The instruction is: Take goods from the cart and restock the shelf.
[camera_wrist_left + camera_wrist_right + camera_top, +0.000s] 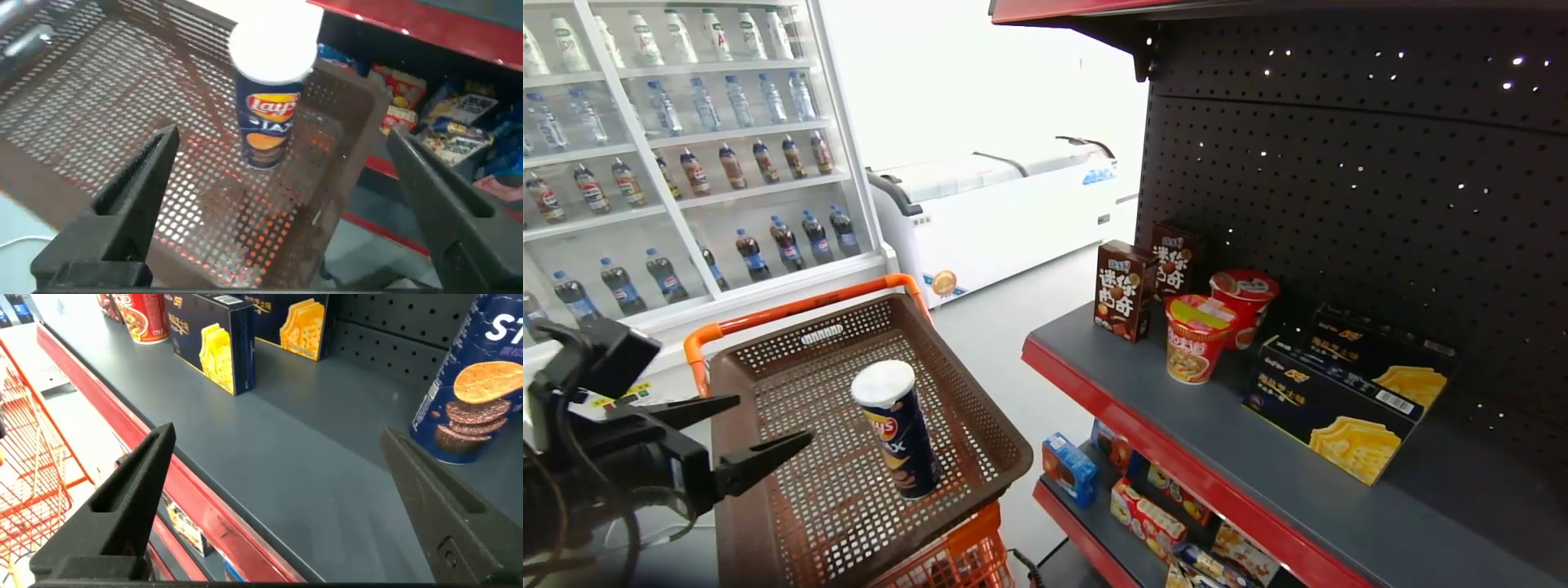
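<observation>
Its left gripper spread wide and empty just beside the upright chip can in the cart's brown basket, the right gripper equally open and empty at the shelf, the robot risks toppling the tall, narrow can should a finger clip it on approach

The left pincer gapes wide, its fingers level, and the right pincer gapes equally wide.

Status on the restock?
Left gripper open, short of upright blue chip can with white lid in brown mesh basket. Right gripper open over grey shelf. Nothing blocking.
</observation>
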You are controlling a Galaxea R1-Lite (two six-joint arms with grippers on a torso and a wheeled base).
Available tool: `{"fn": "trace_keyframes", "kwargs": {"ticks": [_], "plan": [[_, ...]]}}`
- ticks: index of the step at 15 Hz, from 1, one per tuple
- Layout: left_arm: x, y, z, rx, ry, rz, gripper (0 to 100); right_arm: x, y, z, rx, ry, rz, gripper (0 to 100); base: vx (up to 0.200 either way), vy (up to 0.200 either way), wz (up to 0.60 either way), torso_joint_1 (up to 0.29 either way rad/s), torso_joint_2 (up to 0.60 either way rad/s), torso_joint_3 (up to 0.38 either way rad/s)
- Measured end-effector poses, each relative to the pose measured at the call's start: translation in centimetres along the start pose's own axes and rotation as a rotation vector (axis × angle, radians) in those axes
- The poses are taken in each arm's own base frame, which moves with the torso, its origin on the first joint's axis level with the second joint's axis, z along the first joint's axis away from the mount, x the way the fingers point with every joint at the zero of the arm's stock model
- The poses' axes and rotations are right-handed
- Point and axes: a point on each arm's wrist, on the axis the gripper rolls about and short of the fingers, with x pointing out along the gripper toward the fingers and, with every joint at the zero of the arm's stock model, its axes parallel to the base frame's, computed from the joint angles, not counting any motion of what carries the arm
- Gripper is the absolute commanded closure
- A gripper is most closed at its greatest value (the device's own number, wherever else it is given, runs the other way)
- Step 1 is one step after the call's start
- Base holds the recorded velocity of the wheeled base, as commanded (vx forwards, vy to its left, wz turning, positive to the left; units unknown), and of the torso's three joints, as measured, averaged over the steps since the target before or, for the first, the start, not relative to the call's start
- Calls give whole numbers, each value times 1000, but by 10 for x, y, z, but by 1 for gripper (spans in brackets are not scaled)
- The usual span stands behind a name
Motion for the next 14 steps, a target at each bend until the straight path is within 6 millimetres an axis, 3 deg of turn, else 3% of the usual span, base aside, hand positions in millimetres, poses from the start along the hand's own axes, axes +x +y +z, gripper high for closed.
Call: {"fn": "trace_keyframes", "kwargs": {"ticks": [5,14], "plan": [[54,-1,-21,11,65,-112,0,0,0,0,0,0,0,0,0,0,0,0,0,0],[119,8,-55,12,118,-151,0,0,0,0,0,0,0,0,0,0,0,0,0,0]]}}
